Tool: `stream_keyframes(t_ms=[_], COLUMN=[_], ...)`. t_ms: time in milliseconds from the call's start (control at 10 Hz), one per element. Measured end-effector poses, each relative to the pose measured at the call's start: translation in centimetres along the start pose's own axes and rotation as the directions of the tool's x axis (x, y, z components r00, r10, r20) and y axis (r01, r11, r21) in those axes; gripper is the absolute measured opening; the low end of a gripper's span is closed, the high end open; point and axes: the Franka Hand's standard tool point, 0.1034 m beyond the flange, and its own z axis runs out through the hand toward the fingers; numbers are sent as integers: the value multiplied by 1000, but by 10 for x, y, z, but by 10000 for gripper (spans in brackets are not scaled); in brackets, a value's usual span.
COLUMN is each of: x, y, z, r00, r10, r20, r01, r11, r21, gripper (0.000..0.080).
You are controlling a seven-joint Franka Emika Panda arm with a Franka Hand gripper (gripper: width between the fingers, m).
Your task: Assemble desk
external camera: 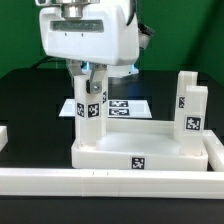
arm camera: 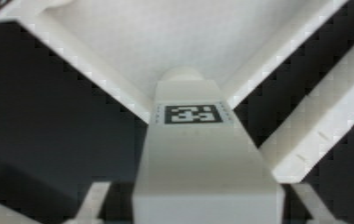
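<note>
3 other legs stood on the top (external camera: 140, 150): the tool (external camera: 90, 72) was clamped on 1 leg (external camera: 90, 115), holding it upright to seat it in a corner.

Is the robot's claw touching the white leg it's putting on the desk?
Touching. In the wrist view, the gripper fingers sit against both sides of the tagged leg block; the exterior view shows it under the gripper.

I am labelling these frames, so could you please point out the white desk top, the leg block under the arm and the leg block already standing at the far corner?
white rimmed plastic desk top (external camera: 140, 160), exterior view, front rim.
white square leg block under the arm (external camera: 91, 105), exterior view, tagged face.
white square leg block at the corner (external camera: 189, 108), exterior view, front face.
</note>
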Motion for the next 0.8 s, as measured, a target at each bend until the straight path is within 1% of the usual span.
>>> stream_keyframes(t_ms=[100,200,300,400,500,600,700,800], x=[0,0,0,0,0,0,0,-1], y=[0,-1,-1,-1,-1,-1,-1,-1], z=[0,0,0,1,1,1,1,1], r00=[999,989,982,982,988,994,996,1000], r10=[42,149,190,190,151,111,95,-22], r20=[0,4,4,4,3,3,3,2], r01=[-42,-149,-190,-190,-151,-111,-95,22], r11=[999,989,982,982,988,994,996,1000], r21=[0,5,5,5,4,4,4,3], gripper=[290,290,290,291,291,456,602,635])
